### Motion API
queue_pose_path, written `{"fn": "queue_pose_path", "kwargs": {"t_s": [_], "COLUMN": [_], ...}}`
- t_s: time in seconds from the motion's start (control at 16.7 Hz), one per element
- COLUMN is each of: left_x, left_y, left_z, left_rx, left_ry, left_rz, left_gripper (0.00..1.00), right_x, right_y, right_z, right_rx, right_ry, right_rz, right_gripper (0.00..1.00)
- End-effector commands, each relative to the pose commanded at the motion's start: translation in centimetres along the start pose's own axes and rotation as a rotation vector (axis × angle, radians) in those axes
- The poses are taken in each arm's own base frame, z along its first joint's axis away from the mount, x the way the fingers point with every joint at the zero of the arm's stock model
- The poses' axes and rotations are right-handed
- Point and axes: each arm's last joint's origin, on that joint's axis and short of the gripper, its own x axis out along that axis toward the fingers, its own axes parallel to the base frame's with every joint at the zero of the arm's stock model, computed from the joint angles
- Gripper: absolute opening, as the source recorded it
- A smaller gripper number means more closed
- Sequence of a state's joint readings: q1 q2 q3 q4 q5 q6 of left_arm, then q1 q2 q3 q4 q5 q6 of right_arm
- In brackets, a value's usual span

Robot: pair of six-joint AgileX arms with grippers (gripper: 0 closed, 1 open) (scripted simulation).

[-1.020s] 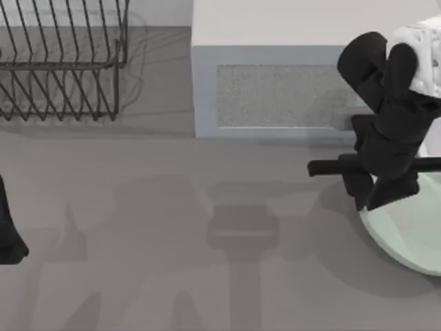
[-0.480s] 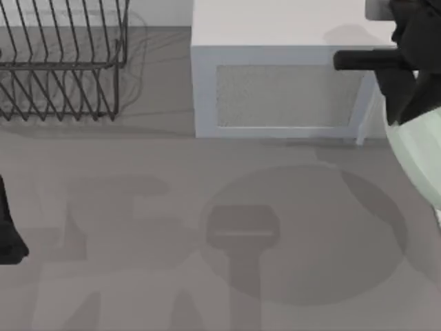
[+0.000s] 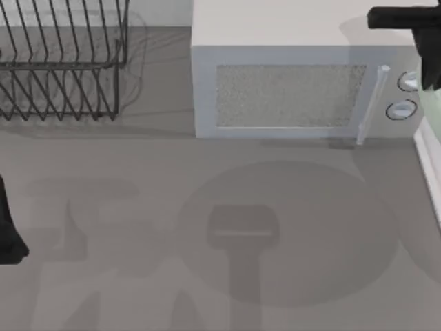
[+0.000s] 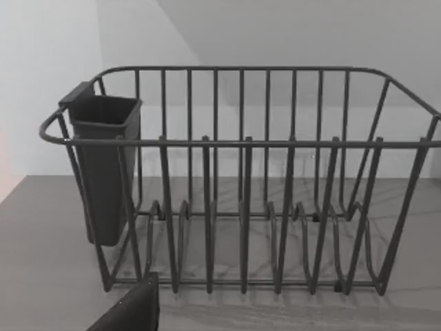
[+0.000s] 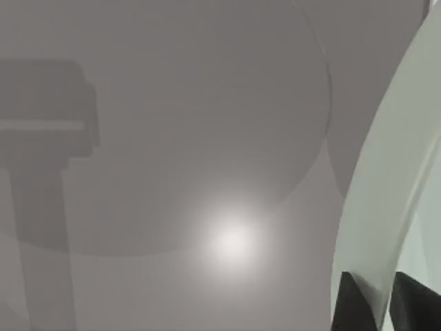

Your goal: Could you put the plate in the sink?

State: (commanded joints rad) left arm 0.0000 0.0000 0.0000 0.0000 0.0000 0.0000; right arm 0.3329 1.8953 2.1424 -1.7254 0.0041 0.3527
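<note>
At the upper right edge of the top view, my right tool [image 3: 431, 69] carries the plate [image 3: 433, 110], of which a pale mint sliver shows beside the microwave's [image 3: 289, 89] dials. Through the right wrist camera the plate [image 5: 386, 193] hangs edge-on, its rim pinched between two dark fingers [image 5: 348, 303], so the tool is clamped on it. I judge it stiff, glossy and slippery, probably breakable, so a rim pinch like this is the sensible hold, though it may swing or slip if jolted. A thin white rim at the right edge of the top view looks like the sink [image 3: 428, 172], just below the plate in the frame. Grey worktop [image 3: 138, 241] lies bare across the middle, with the wire rack [image 3: 62, 62] at upper left. My left tool [image 3: 10, 234] sits parked at the left edge; I cannot tell its state.
</note>
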Motion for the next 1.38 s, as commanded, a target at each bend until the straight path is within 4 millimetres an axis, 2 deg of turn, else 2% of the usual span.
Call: {"fn": "queue_pose_path", "kwargs": {"t_s": [0.18, 0.42, 0.6, 0.72, 0.9, 1.08, 1.26, 1.38], "left_x": [0.0, 0.0, 0.0, 0.0, 0.0, 0.0, 0.0, 0.0], "left_y": [0.0, 0.0, 0.0, 0.0, 0.0, 0.0, 0.0, 0.0], "left_z": [0.0, 0.0, 0.0, 0.0, 0.0, 0.0, 0.0, 0.0], "left_rx": [0.0, 0.0, 0.0, 0.0, 0.0, 0.0, 0.0, 0.0], "left_ry": [0.0, 0.0, 0.0, 0.0, 0.0, 0.0, 0.0, 0.0], "left_rz": [0.0, 0.0, 0.0, 0.0, 0.0, 0.0, 0.0, 0.0], "left_gripper": [1.0, 1.0, 1.0, 1.0, 1.0, 1.0, 1.0, 1.0], "right_x": [0.0, -2.1, -3.0, -2.2, 1.6, 7.6, 13.7, 15.9], "right_y": [0.1, -1.1, -2.5, -4.0, -7.3, -11.1, -14.0, -15.1], "right_z": [-0.1, 0.5, 2.7, 5.2, 9.7, 13.6, 15.6, 16.0], "right_rx": [-0.004, 0.007, 0.016, 0.023, 0.033, 0.025, 0.007, -0.002], "right_ry": [-0.002, -0.09, -0.167, -0.186, -0.161, -0.077, 0.036, 0.076], "right_rz": [0.002, 0.004, -0.007, -0.026, -0.056, -0.064, -0.046, -0.032], "right_gripper": [0.0, 0.0, 0.0, 0.0, 0.0, 0.0, 0.0, 0.0]}}
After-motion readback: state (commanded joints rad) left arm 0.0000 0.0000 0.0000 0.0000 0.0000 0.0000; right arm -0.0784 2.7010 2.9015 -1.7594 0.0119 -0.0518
